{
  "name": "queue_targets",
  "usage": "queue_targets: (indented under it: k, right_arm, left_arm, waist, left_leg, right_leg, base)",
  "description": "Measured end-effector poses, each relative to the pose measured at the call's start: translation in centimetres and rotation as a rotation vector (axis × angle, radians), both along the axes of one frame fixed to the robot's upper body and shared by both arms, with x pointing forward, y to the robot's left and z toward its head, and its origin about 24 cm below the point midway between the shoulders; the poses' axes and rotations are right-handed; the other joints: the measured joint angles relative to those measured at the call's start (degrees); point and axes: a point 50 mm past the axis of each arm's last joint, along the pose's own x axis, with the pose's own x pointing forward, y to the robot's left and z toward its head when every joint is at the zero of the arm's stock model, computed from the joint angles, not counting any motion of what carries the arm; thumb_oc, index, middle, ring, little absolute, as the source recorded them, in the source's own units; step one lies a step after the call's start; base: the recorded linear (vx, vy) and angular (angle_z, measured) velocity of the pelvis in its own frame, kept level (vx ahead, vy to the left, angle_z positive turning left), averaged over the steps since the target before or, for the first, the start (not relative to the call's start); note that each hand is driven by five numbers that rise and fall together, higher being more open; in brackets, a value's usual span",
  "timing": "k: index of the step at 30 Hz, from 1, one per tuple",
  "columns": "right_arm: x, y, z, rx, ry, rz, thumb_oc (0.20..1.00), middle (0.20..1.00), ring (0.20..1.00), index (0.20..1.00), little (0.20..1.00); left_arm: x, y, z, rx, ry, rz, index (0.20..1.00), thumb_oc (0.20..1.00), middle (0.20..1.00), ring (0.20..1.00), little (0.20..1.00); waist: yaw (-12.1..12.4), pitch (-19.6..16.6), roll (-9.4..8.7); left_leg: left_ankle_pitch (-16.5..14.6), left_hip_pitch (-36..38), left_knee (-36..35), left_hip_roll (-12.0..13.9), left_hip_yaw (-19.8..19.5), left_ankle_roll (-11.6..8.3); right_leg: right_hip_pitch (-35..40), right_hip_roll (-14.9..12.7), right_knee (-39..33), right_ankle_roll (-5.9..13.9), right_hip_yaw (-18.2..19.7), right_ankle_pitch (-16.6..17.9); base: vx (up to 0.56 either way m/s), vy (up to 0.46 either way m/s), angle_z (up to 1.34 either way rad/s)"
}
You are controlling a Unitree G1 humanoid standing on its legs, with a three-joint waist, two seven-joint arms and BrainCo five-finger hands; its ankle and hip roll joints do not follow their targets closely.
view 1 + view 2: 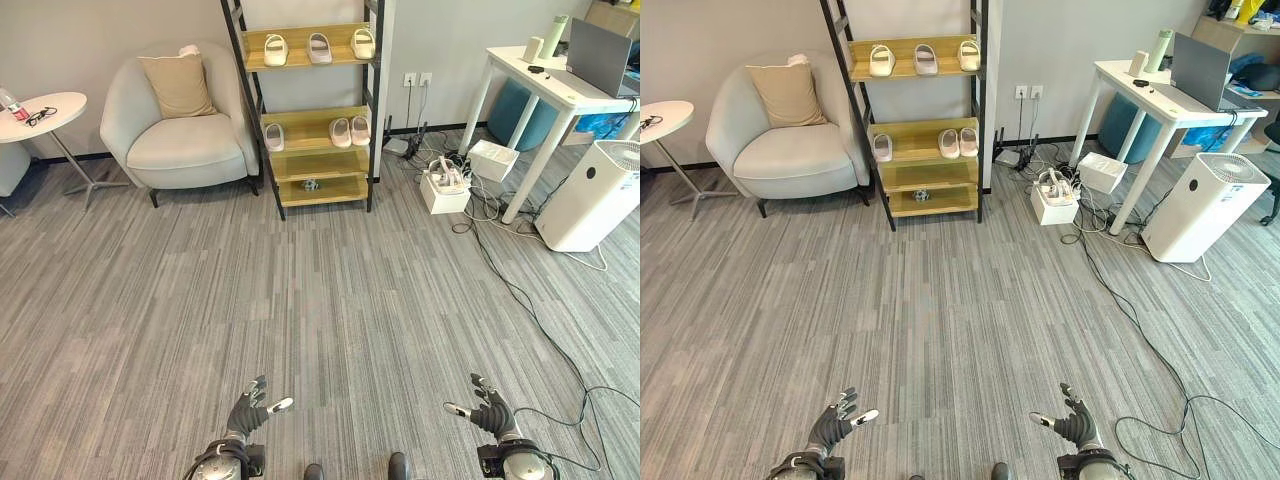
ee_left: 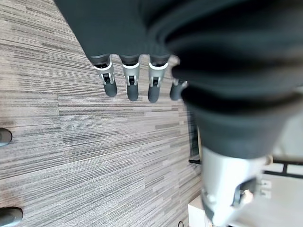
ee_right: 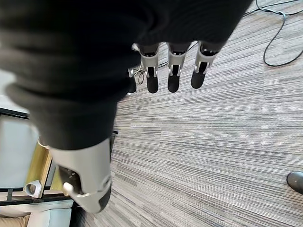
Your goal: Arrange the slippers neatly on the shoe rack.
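A: Entry, hands first. The left hand (image 1: pixel 248 412) is being held low at about 7 o'clock in the head views, fingers spread apart and relaxed, nothing gripped. The right hand (image 1: pixel 490 412) is being held likewise at 5 o'clock, fingers apart, thumb out, empty. In each wrist view the fingers (image 2: pixel 131 84) are being shown straight over bare grey carpet (image 1: pixel 320 300).

B: Noted. Why is nothing being carried?

A: Judged: the slippers are already being kept on the shoe rack (image 1: pixel 375 120), well apart from both hands, at 12 o'clock. Three slippers are being shown in a row on the top shelf (image 1: pixel 306 60), roughly evenly spaced: one (image 1: pixel 275 49), one (image 1: pixel 319 47), one (image 1: pixel 363 43). On the middle shelf, a lone slipper (image 1: pixel 274 137) is lying at the 9 o'clock end, and a pair (image 1: pixel 350 131) is being kept side by side toward 3 o'clock. A small dark object (image 1: pixel 311 184) on the lowest shelf cannot be identified.

B: Differences between views?

A: The head views are giving the rack with its top cut off, the armchair (image 1: pixel 185 135) at 10 o'clock and the white desk (image 1: pixel 560 85) at 2 o'clock. The right wrist view is catching a yellow rack edge (image 3: pixel 40 165) past its thumb.
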Motion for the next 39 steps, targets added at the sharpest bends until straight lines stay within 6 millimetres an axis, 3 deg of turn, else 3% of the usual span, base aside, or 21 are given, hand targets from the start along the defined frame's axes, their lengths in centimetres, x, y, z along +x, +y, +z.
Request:
queue_targets:
  k: [5,14,22,25,28,29,30,31,32,34,36,38,39]
  right_arm:
    - [-1.1,1.2,-0.8,0.059,0.037,0.008,1.000,1.000,1.000,1.000,1.000]
    - [-0.6,1.3,-0.6,0.067,0.028,0.023,1.000,1.000,1.000,1.000,1.000]
    - [0.1,1.4,-0.3,0.072,0.009,0.030,1.000,1.000,1.000,1.000,1.000]
    - [0.8,1.3,-0.1,0.075,-0.008,0.025,1.000,1.000,1.000,1.000,1.000]
    - [2.3,1.0,0.7,0.072,-0.056,0.013,1.000,1.000,1.000,1.000,1.000]
    - [2.6,1.0,0.9,0.074,-0.075,0.009,1.000,1.000,1.000,1.000,1.000]
    - [2.8,0.7,1.0,0.067,-0.075,0.008,1.000,1.000,1.000,1.000,1.000]
    - [2.3,0.8,0.7,0.072,-0.054,0.007,1.000,1.000,1.000,1.000,1.000]
    - [1.6,0.9,0.4,0.078,-0.030,0.004,1.000,1.000,1.000,1.000,1.000]
    - [0.8,1.1,0.0,0.092,-0.004,-0.001,1.000,1.000,1.000,1.000,1.000]
    - [0.6,1.1,-0.1,0.094,-0.002,-0.001,1.000,1.000,1.000,1.000,1.000]
    - [1.4,1.4,0.6,0.102,-0.042,0.008,1.000,1.000,1.000,1.000,1.000]
    - [1.3,1.4,0.5,0.107,-0.039,0.004,1.000,1.000,1.000,1.000,1.000]
  left_arm:
    - [0.0,0.1,0.0,0.001,0.001,-0.010,1.000,1.000,1.000,1.000,1.000]
    - [-0.6,0.7,0.0,0.010,0.014,-0.015,1.000,1.000,1.000,1.000,1.000]
    - [0.4,1.4,0.6,0.018,-0.018,-0.002,1.000,1.000,1.000,1.000,1.000]
    - [1.3,1.6,1.0,0.027,-0.044,-0.011,1.000,1.000,1.000,1.000,1.000]
    - [3.2,2.1,1.9,0.053,-0.094,-0.015,1.000,1.000,1.000,1.000,1.000]
    - [4.0,2.1,2.2,0.057,-0.111,-0.015,1.000,1.000,1.000,1.000,1.000]
    - [4.2,2.0,2.2,0.056,-0.113,-0.011,1.000,1.000,1.000,1.000,1.000]
    - [4.0,2.0,2.1,0.051,-0.106,0.000,1.000,1.000,1.000,1.000,1.000]
    - [4.0,2.0,2.1,0.050,-0.111,0.005,1.000,1.000,1.000,1.000,1.000]
    - [3.5,2.3,2.2,0.062,-0.107,0.003,1.000,1.000,1.000,1.000,1.000]
    - [3.1,2.3,1.8,0.062,-0.087,0.005,1.000,1.000,1.000,1.000,1.000]
    - [3.4,2.1,1.8,0.058,-0.087,-0.002,1.000,1.000,1.000,1.000,1.000]
    - [3.6,1.8,1.8,0.054,-0.091,-0.011,1.000,1.000,1.000,1.000,1.000]
  waist:
    - [-0.3,0.2,-1.15]
    - [-0.3,0.6,-1.76]
    - [-0.2,1.7,-2.15]
    - [-0.1,2.2,-3.08]
    - [-0.2,5.4,-3.02]
    - [-0.4,7.1,-3.00]
    - [-0.8,8.1,-2.49]
    - [-1.4,8.1,-2.06]
    - [-1.7,7.9,-1.48]
    - [-1.8,8.1,-1.81]
    - [-2.1,8.1,-2.39]
    - [-3.9,8.5,-2.71]
    - [-4.4,8.6,-3.00]
  left_leg:
    - [-0.3,0.7,0.0,0.0,1.3,0.30]
    - [-0.9,-0.2,0.0,-0.1,1.8,0.67]
    - [-0.9,-0.4,0.0,-0.4,2.1,0.46]
    - [-1.0,-1.5,0.0,-0.9,2.5,0.64]
    - [-1.2,-3.0,0.5,-1.4,3.6,2.08]
    - [-2.3,-4.1,2.9,-2.1,3.5,3.73]
    - [-3.1,-4.0,4.2,-2.3,3.2,3.88]
    - [-3.3,-3.7,4.3,-2.3,3.2,4.34]
    - [-3.4,-3.4,4.0,-2.2,3.1,4.51]
    - [-3.0,-3.7,3.4,-2.7,3.1,5.14]
    - [-3.0,-3.5,3.7,-3.1,2.9,5.12]
    - [-3.1,-3.5,3.0,-3.4,1.4,5.16]
    - [-3.3,-2.3,2.2,-3.4,1.2,4.81]
  right_leg:
    - [0.1,0.0,0.0,-0.02,1.3,0.0]
    - [-1.1,0.0,0.0,0.13,2.1,0.1]
    - [-1.6,-0.1,0.0,0.11,2.2,0.0]
    - [-3.6,-0.4,1.5,0.01,2.5,0.5]
    - [-11.7,-1.0,14.6,1.88,2.3,-0.7]
    - [-16.6,-2.5,24.4,3.46,2.7,-1.8]
    - [-20.5,-3.4,32.1,5.89,2.3,-3.3]
    - [-22.0,-3.8,34.6,6.84,2.2,-5.0]
    - [-22.9,-3.7,34.0,6.27,1.7,-6.9]
    - [-21.9,-3.6,22.2,5.12,0.7,-8.8]
    - [-21.2,-3.5,17.4,5.18,0.8,-8.5]
    - [-19.7,-3.9,6.7,6.24,-0.9,-7.4]
    - [-19.8,-3.9,5.7,6.07,-1.4,-5.8]
  base:
    - [0.02,0.008,-0.12]
    - [0.05,0.027,-0.03]
    - [0.02,0.054,-0.02]
    - [-0.06,0.099,-0.08]
    - [0.05,0.172,-0.20]
    - [0.19,0.075,-0.12]
    - [0.22,0.030,0.01]
    - [0.24,-0.005,0.10]
    - [0.24,-0.033,0.19]
    - [0.29,-0.073,0.15]
    - [0.27,-0.081,0.03]
    - [0.35,-0.103,0.31]
    - [0.45,-0.155,0.37]
